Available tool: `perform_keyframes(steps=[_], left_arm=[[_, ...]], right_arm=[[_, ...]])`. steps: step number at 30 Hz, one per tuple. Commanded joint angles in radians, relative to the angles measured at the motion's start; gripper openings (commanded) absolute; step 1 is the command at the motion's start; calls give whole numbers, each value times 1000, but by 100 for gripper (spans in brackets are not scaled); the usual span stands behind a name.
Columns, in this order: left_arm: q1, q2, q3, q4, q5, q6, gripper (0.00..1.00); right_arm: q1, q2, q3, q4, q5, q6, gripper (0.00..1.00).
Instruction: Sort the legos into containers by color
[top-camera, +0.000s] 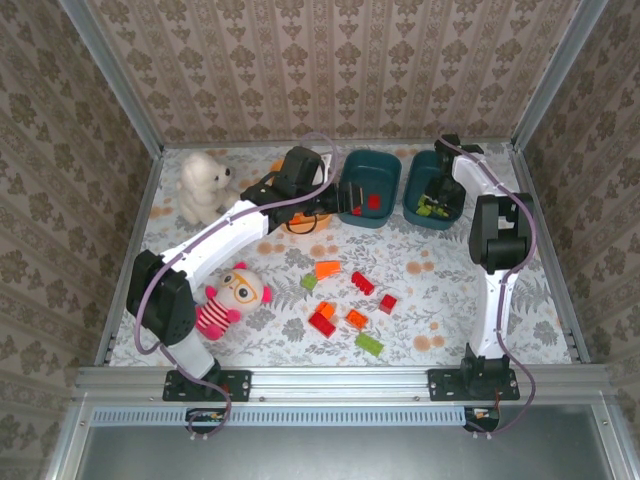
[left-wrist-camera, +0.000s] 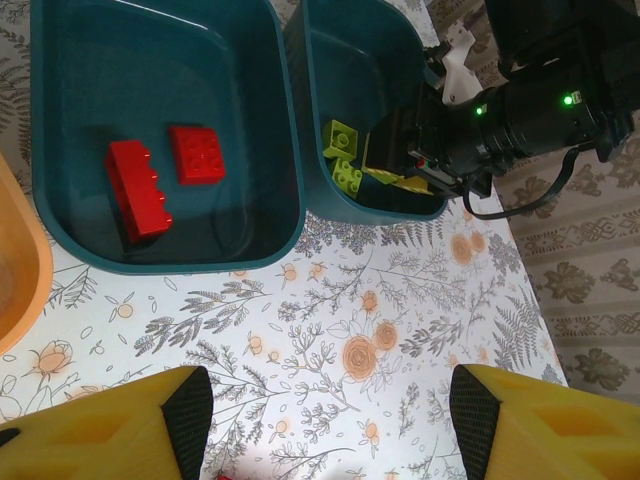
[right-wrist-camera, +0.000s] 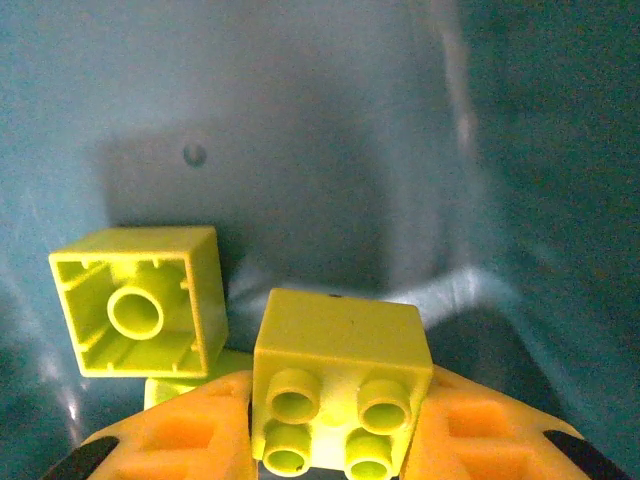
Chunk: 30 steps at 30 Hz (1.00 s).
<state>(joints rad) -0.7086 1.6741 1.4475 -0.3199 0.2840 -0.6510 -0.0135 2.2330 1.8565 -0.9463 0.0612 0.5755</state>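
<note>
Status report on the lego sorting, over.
Left gripper open, empty, over the table. Right gripper shut on green brick inside right teal tub. Plush doll beside loose bricks.

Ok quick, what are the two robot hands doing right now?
Left gripper: open, holding nothing.
Right gripper: shut on a light green lego.

The left arm (top-camera: 215, 240) and right arm (top-camera: 493, 300) have white links, black joints and looping purple cables (top-camera: 540, 260). Yellow fingers (left-wrist-camera: 100, 430) carry black pads (left-wrist-camera: 188, 415).
</note>
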Motion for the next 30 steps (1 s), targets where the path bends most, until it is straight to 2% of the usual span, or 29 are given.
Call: perform_keyframes(steps=[1, 4, 8, 12, 15, 19, 23, 27, 30], left_arm=[[13, 4, 22, -1, 19, 17, 67], [16, -2, 20, -9, 23, 21, 67], [23, -27, 6, -22, 14, 24, 67], [31, -74, -31, -35, 0, 21, 67], [37, -122, -70, -55, -20, 18, 67], [41, -171, -127, -74, -26, 28, 67], [40, -213, -193, -106, -31, 41, 67], [40, -273, -281, -120, -47, 38, 67], [36, -309, -342, -133, -45, 33, 67]], right_arm=[[-5, 26, 49, -35, 17, 1, 37], [-5, 14, 52, -36, 7, 6, 48], [3, -47, 46, -16, -6, 2, 56], [16, -130, 49, 6, -24, -11, 58], [47, -249, -4, 71, -39, -39, 60], [118, -461, -199, 239, -69, -82, 65], [230, -699, -455, 388, -120, -129, 68], [328, -942, -721, 533, -278, -131, 71], [390, -1102, -882, 576, -371, -94, 72]])
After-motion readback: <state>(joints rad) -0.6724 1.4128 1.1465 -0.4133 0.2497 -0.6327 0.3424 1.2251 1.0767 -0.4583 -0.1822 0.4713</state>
